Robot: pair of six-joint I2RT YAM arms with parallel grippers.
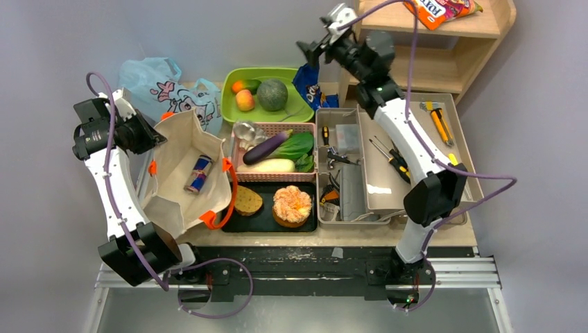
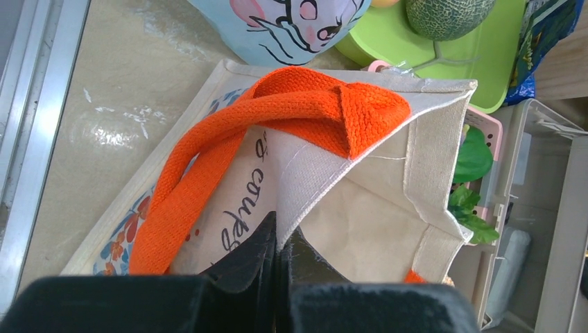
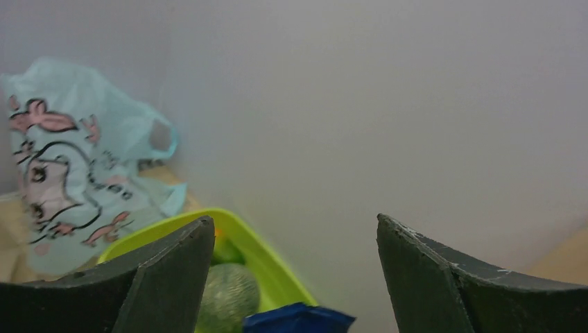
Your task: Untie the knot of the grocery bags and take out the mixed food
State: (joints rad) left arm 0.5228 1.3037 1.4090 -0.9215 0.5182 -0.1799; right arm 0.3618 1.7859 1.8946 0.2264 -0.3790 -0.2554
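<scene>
Plastic bag [image 1: 163, 87]: thin, crinkly, light blue, pink cartoon print; lay slumped left of green tray [image 1: 239, 78].
Canvas tote [image 1: 184, 149]: beige, coarse weave, thick orange woven handles, mouth gaping, drink can [image 1: 199, 174] lying inside; sat near-left of tray.
Left gripper [image 2: 279, 243]: jaws pinched tight on tote rim.
Right gripper [image 3: 295, 220]: jaws wide, nothing between, raised over blue snack pack [image 1: 308, 83] at tray's right edge.
On tray: netted round melon [image 1: 272, 95], peach [image 1: 244, 100], orange [image 1: 238, 86].
Pink basket [image 1: 274, 128] with eggplant [image 1: 267, 147] sat just nearer than tray.

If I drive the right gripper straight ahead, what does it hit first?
Probably the grey wall: the right gripper, jaws open, aims at it, just above the blue snack pack. Depth is unclear.
</scene>
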